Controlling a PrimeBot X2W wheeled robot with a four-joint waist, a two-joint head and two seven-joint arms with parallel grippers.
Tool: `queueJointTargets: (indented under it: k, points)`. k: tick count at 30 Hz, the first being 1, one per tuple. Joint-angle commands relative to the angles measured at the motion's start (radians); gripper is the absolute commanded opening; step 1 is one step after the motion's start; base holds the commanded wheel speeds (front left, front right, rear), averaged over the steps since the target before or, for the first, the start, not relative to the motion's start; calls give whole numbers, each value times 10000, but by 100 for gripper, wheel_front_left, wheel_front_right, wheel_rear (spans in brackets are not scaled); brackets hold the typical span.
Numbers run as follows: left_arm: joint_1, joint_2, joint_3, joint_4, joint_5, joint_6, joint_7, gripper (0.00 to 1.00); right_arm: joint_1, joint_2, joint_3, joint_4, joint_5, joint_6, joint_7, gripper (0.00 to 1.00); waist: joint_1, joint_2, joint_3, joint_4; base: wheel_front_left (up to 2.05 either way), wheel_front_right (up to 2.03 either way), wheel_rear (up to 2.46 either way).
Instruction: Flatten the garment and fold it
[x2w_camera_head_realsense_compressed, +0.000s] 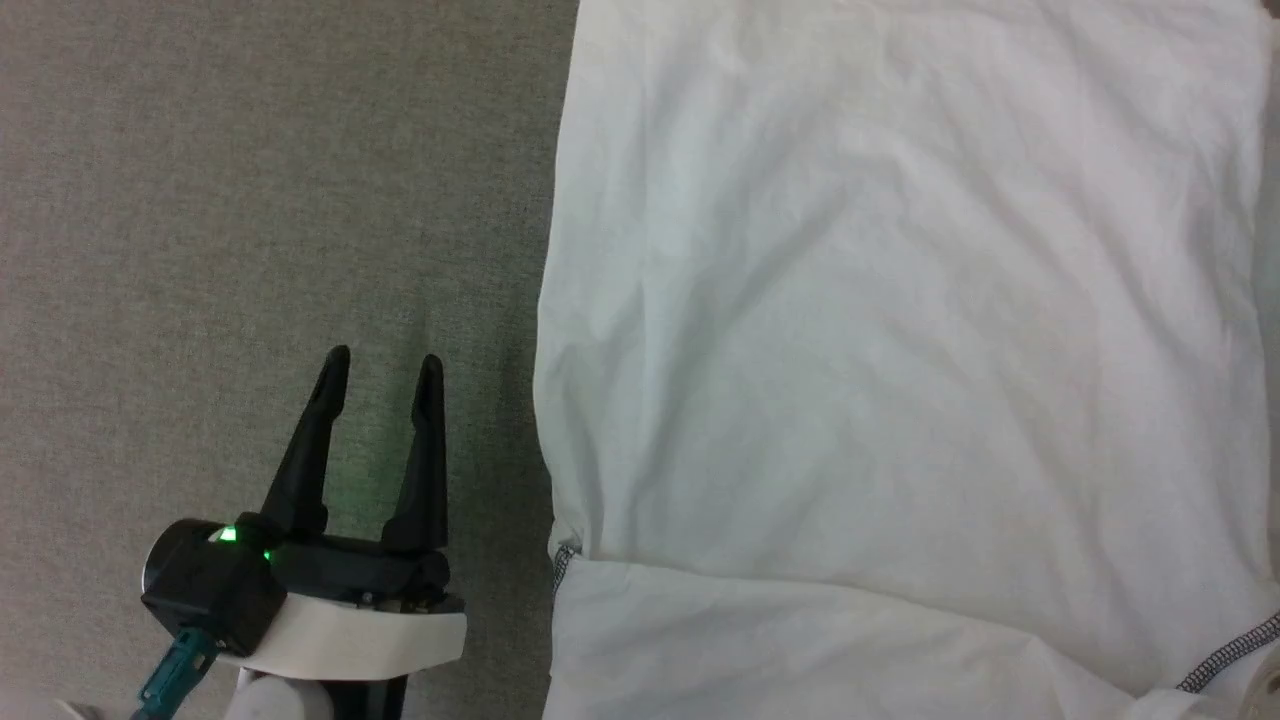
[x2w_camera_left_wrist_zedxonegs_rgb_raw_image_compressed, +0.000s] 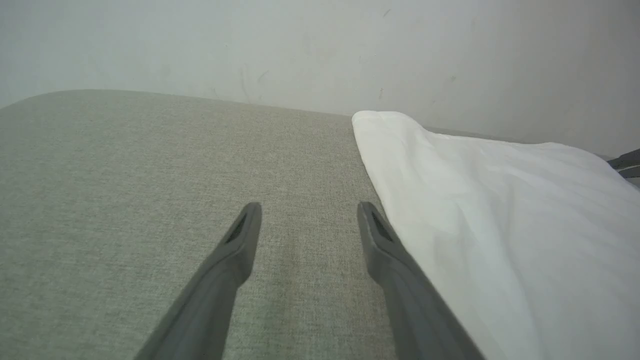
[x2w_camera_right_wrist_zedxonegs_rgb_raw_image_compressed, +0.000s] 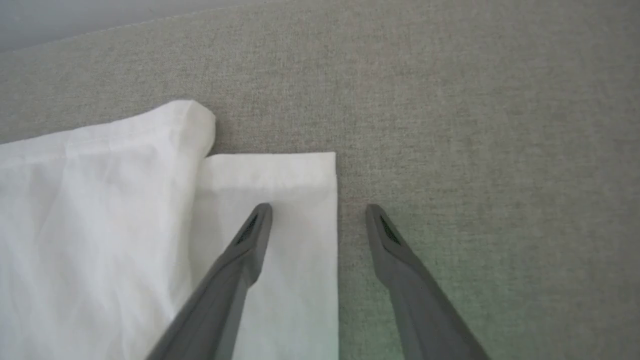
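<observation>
The garment (x2w_camera_head_realsense_compressed: 900, 330), a thin white shirt, lies spread over the right part of the head view, lightly wrinkled, with dark zigzag stitching (x2w_camera_head_realsense_compressed: 1230, 652) at the lower right and a bit more at its left edge (x2w_camera_head_realsense_compressed: 562, 562). My left gripper (x2w_camera_head_realsense_compressed: 385, 362) stands open over the bare grey surface just left of the garment's edge, holding nothing. Seen from the left wrist, the gripper (x2w_camera_left_wrist_zedxonegs_rgb_raw_image_compressed: 309, 212) has the garment (x2w_camera_left_wrist_zedxonegs_rgb_raw_image_compressed: 500, 220) beside its right finger. My right gripper (x2w_camera_right_wrist_zedxonegs_rgb_raw_image_compressed: 318, 212) is open, its left finger over a flat strip of the garment (x2w_camera_right_wrist_zedxonegs_rgb_raw_image_compressed: 295, 185), its right finger over bare surface.
A grey woven fabric surface (x2w_camera_head_realsense_compressed: 250, 200) carries everything. Its far edge meets a pale wall (x2w_camera_left_wrist_zedxonegs_rgb_raw_image_compressed: 300, 45) in the left wrist view. A dark object (x2w_camera_left_wrist_zedxonegs_rgb_raw_image_compressed: 626, 164) peeks in at the right edge there.
</observation>
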Motion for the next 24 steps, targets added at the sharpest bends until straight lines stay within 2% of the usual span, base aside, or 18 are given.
queueJointTargets:
  k: [1,7,8,10,16,24]
  points:
    - [-161,-66,-14,36,25,-53,-49,100,120,-27,33,59,10,-7,-49,100,0,-1,26,32,0,0,0]
    - [-192,-92,-76,129,2,-68,-49,100,201,-216,177,281,53,-7,-275,99,0,-1,101,162,0,0,0]
    - [-195,-94,-86,143,0,-70,-49,100,203,-260,217,314,52,-7,-274,47,0,-1,112,174,0,0,0]
    - [-202,-94,-93,166,-3,-73,-49,100,203,-338,258,371,29,-7,-264,0,0,-1,128,186,0,0,0]
    - [-194,-71,-54,281,16,-79,-49,100,231,-476,295,424,-128,-7,-573,0,0,-1,-53,104,0,0,0]
    - [67,6,41,345,73,-82,-49,100,726,-555,209,440,177,-7,-1771,0,0,-1,-1031,-199,0,0,0]
